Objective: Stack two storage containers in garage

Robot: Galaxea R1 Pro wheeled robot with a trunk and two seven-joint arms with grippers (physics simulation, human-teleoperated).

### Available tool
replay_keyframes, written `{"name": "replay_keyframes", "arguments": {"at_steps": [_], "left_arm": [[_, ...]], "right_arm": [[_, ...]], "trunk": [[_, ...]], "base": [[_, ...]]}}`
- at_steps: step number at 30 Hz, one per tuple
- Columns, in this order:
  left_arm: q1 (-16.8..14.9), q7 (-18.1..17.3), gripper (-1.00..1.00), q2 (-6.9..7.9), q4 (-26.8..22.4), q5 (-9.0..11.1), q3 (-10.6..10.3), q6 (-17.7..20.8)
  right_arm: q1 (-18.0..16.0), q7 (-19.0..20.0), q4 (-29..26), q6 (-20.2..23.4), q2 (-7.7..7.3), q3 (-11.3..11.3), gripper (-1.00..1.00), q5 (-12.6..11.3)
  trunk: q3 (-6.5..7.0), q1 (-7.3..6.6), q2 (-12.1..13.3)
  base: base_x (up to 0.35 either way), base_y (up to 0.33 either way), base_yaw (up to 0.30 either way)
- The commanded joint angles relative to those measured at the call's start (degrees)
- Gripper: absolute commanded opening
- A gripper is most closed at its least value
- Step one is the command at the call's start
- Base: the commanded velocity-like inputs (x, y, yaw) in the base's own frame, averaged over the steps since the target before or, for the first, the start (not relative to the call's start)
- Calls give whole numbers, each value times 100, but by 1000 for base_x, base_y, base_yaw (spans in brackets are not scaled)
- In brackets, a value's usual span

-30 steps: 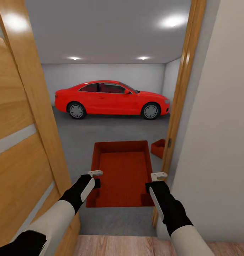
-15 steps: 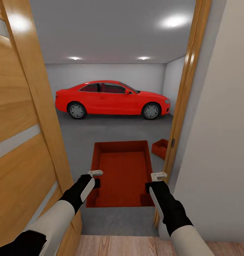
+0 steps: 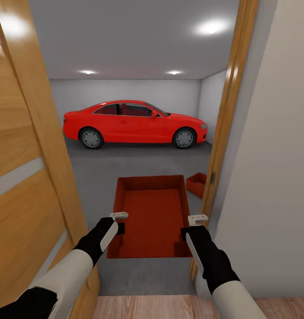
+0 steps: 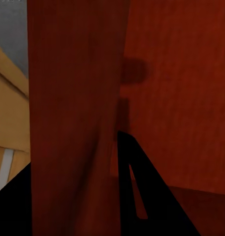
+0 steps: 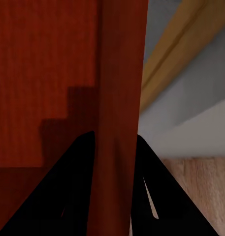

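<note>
I carry one orange-red storage container (image 3: 153,212) level in front of me, in the doorway to the garage. My left gripper (image 3: 119,227) is shut on its left wall (image 4: 78,123) and my right gripper (image 3: 186,231) is shut on its right wall (image 5: 119,98); each wrist view shows dark fingers on both sides of the wall. The other storage container (image 3: 196,184) lies on the grey concrete floor (image 3: 99,173) just past the door frame at the right, partly hidden by the frame.
An open wooden door (image 3: 23,177) stands close at the left, and the wooden door frame (image 3: 223,119) with a white wall (image 3: 271,177) at the right. A red car (image 3: 132,122) is parked across the far side. Light wood plank floor (image 3: 147,308) lies beneath me.
The whole view has shifted slightly, so the camera has moved in the doorway. The container stays held the same way between both grippers.
</note>
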Motion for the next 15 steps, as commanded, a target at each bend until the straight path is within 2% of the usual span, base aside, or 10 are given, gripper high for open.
{"name": "replay_keyframes", "arguments": {"at_steps": [1, 15], "left_arm": [[-1, -9, -100, -151, -11, -169, 12, -62], [-1, -9, -100, -150, -11, -169, 12, -67]], "right_arm": [[5, 21, 9, -22, 132, 228, -100, -189], [5, 21, 9, -22, 132, 230, -100, -189]], "trunk": [[0, 0, 0], [0, 0, 0]], "base": [[200, 0, -7], [300, 0, -1]]}}
